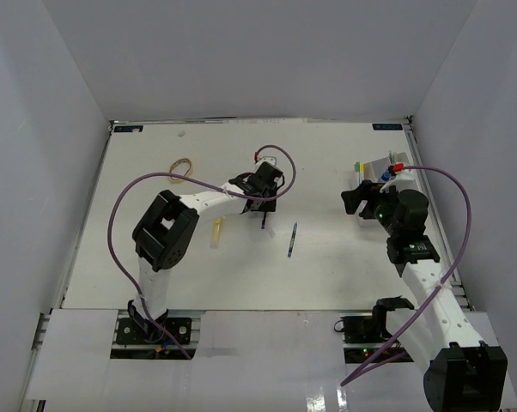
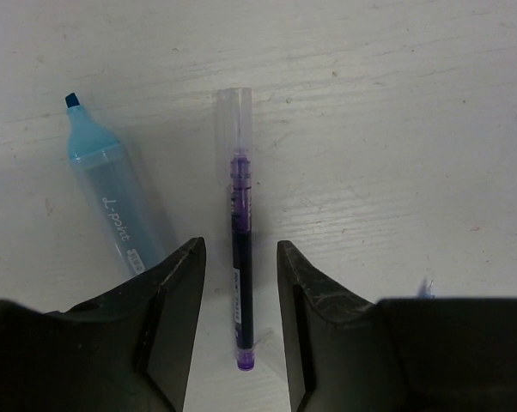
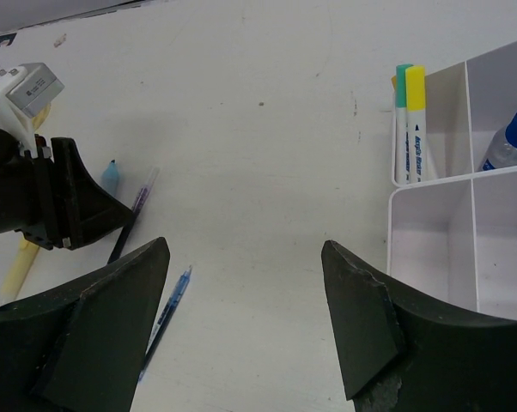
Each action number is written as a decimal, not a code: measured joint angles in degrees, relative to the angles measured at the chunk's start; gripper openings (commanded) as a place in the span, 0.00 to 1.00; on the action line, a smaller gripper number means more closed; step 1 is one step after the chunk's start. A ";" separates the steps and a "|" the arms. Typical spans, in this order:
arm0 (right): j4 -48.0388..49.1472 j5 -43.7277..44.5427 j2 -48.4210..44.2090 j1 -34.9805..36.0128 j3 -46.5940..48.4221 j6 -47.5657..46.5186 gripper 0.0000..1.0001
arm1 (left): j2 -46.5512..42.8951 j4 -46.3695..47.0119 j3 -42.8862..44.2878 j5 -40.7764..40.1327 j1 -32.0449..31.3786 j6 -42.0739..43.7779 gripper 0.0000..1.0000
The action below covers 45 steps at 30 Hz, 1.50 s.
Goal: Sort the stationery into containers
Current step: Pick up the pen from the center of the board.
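Left gripper straddles the purple pen, fingers spread, nothing grasped. The blue highlighter lies just beside the pen — a closing finger could catch it and drag both. Right gripper, well away from the pen, gapes empty.

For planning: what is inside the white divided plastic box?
One compartment holds a teal-capped marker and a yellow-capped marker; the next, a clear blue-capped bottle. Others are partly hidden.

Bright even overhead light, soft shadows, sharp focus.
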 measured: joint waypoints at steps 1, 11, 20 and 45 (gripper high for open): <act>0.00 0.00 0.00 0.04 0.00 0.00 0.78 | 0.31 0.02 0.24 -0.07 -0.13 0.02 0.49; 0.02 0.02 0.02 0.24 0.00 0.00 0.78 | 3.34 0.13 1.53 -1.92 -0.87 1.16 0.40; 0.02 0.22 0.02 0.39 0.00 -0.02 0.78 | 3.54 -0.17 1.70 -2.91 -0.87 2.51 0.19; 5.77 -20.44 4.66 3.93 1.25 2.27 0.79 | -25.05 19.02 -17.94 11.17 -2.78 18.40 0.10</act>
